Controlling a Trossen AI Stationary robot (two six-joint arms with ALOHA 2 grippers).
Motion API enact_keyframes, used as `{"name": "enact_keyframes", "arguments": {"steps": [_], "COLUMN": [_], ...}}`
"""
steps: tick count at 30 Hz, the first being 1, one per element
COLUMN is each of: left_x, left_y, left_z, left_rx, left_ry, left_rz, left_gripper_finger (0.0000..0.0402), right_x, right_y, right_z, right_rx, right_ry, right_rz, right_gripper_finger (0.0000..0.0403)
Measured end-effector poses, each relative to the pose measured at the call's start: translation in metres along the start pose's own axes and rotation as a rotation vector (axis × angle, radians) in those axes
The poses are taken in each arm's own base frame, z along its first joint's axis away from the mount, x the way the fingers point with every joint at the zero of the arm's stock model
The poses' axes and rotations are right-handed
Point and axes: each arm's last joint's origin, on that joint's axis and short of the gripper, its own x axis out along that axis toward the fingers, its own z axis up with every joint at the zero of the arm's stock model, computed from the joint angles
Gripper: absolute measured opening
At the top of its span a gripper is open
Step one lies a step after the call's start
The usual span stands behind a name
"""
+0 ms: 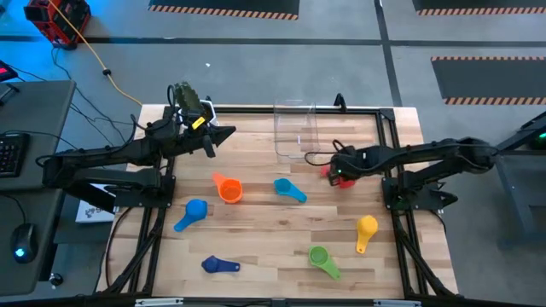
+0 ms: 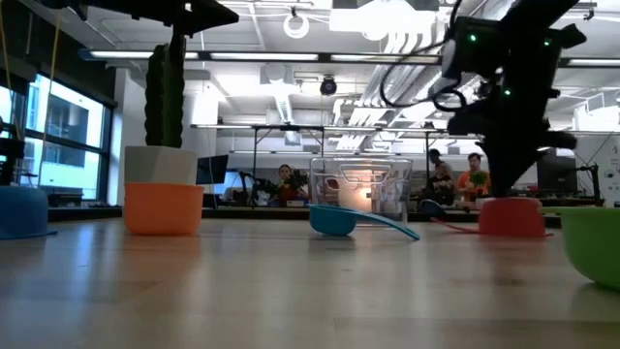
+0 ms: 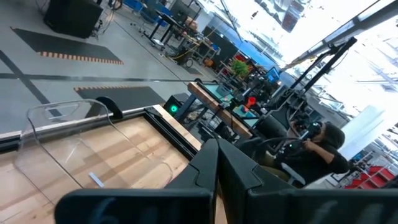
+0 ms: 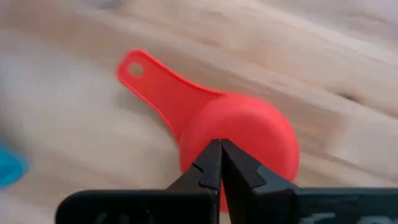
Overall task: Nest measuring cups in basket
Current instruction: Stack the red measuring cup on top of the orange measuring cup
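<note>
The red measuring cup (image 4: 249, 134) lies on the table to the right of the clear basket (image 1: 294, 132), its handle (image 4: 155, 87) flat on the wood. My right gripper (image 1: 339, 170) hangs straight over the cup's bowl (image 2: 511, 218), fingers shut. My left gripper (image 1: 226, 132) is shut and held above the table left of the basket, touching nothing. The orange (image 1: 229, 188), light blue (image 1: 288, 189), blue (image 1: 192, 213), dark blue (image 1: 219, 265), green (image 1: 322, 258) and yellow (image 1: 366, 230) cups lie scattered on the table. My right gripper comes at the red cup's bowl (image 4: 261, 155) from above, pointing down with shut fingers. I cannot tell whether the tips touch it. The cup rests on the table.
A white pot with a green cactus (image 1: 189, 102) stands at the far left corner, close to my left arm. The basket (image 2: 363, 189) stands at the far edge, with a small strip inside. Free wood lies between the cups. People sit in the room beyond.
</note>
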Motion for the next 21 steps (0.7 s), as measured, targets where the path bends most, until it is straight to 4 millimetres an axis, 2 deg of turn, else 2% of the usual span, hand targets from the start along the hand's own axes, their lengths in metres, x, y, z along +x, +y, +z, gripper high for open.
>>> {"name": "enact_keyframes", "arguments": {"steps": [4,8,13,17,21], "left_x": [0.000,0.000,0.000,0.000,0.000], "left_y": [0.000,0.000,0.001,0.001,0.001], "left_z": [0.000,0.000,0.000,0.001,0.001], "left_rx": [0.000,0.001,0.000,0.000,-0.001], "left_ry": [-0.001,-0.004,-0.015,-0.016,-0.016], "left_rz": [0.002,0.006,0.021,0.022,0.021], "left_gripper_finger": [0.0000,0.0000,0.0000,0.0000,0.0000], "right_x": [0.001,-0.001,-0.018,-0.031,-0.035], "right_y": [0.011,0.020,0.028,0.032,0.049], "right_z": [-0.009,-0.023,-0.032,-0.036,-0.040], "right_rx": [-0.192,-0.461,-0.785,-0.859,-0.857], "right_ry": [0.075,0.094,0.142,0.156,0.188], "right_rz": [0.100,0.151,0.250,0.337,0.611], "right_gripper_finger": [0.0000,0.0000,0.0000,0.0000,0.0000]}}
